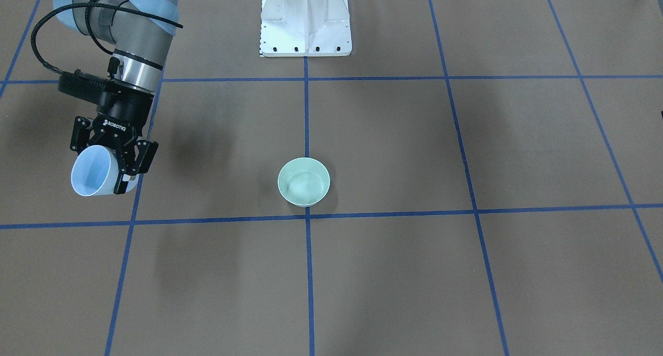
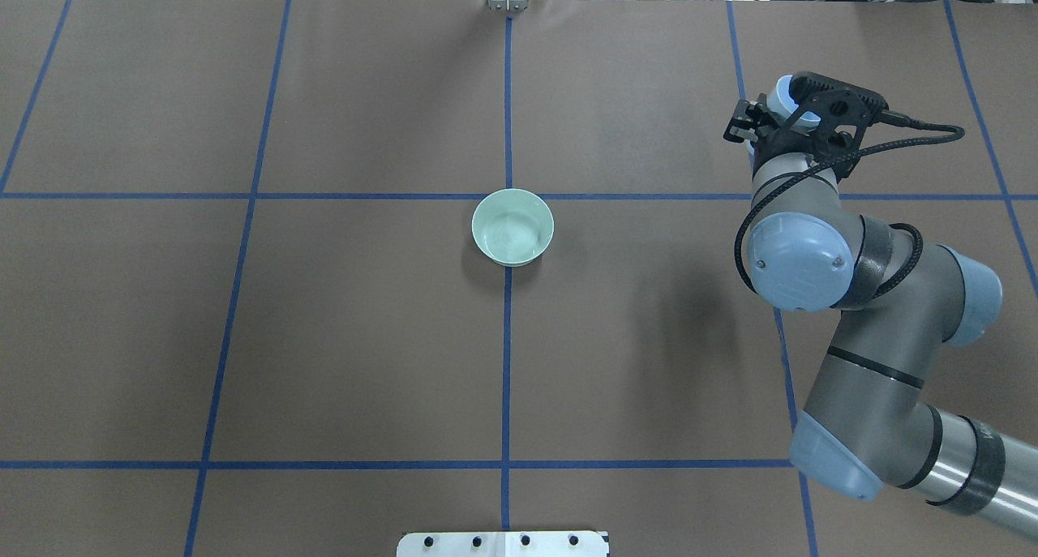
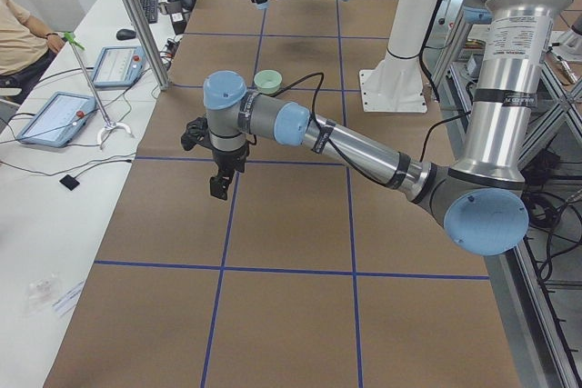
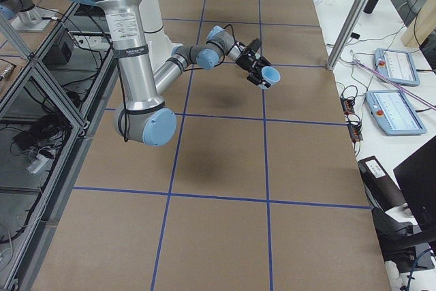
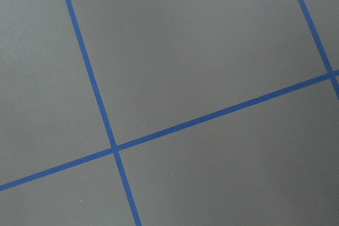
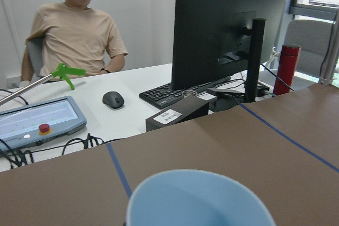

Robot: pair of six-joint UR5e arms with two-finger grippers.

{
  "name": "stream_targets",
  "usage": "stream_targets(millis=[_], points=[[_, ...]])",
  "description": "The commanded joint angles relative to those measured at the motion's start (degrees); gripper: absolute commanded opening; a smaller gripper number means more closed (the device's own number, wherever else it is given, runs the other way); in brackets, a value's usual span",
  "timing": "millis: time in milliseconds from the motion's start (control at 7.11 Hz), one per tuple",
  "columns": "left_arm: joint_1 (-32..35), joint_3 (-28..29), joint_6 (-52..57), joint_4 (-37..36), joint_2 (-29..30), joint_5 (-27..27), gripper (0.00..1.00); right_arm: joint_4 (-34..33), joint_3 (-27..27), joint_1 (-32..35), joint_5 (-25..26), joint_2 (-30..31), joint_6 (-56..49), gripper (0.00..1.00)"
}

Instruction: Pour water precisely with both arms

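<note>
My right gripper (image 1: 111, 164) is shut on a light blue cup (image 1: 93, 172) and holds it above the table, well off to the robot's right of the bowl. The cup's open mouth shows, tilted toward the operators' side. The cup also shows in the overhead view (image 2: 791, 103), in the exterior right view (image 4: 270, 73) and at the bottom of the right wrist view (image 6: 201, 199). A pale green bowl (image 1: 304, 181) stands on the table's centre line (image 2: 512, 226). My left gripper (image 3: 218, 184) shows only in the exterior left view, low over bare table; it is open.
The white pedestal (image 1: 305, 19) stands at the robot's side of the table. Blue tape lines (image 5: 114, 149) grid the brown table. Beyond the far edge are a desk with a monitor (image 6: 228, 30), control tablets (image 4: 388, 110) and a seated person (image 6: 74, 30).
</note>
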State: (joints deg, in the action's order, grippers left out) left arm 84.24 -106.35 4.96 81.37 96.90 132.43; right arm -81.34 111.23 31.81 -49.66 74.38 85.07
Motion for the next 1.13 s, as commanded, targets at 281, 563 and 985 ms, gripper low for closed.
stream_targets(millis=[281,563,985], points=[[-0.04,0.01,-0.3,-0.07,-0.91,2.82,1.0,21.27,-0.66,-3.76,-3.6,0.95,-23.46,0.0],[-0.12,0.09,-0.65,-0.07,-1.01,3.1,1.0,34.26,-4.41,-6.49,-12.32,1.03,-29.04,0.0],[-0.21,0.09,-0.83,-0.15,-1.01,3.1,1.0,37.49,-4.27,-6.06,-25.6,1.39,-45.76,0.0]])
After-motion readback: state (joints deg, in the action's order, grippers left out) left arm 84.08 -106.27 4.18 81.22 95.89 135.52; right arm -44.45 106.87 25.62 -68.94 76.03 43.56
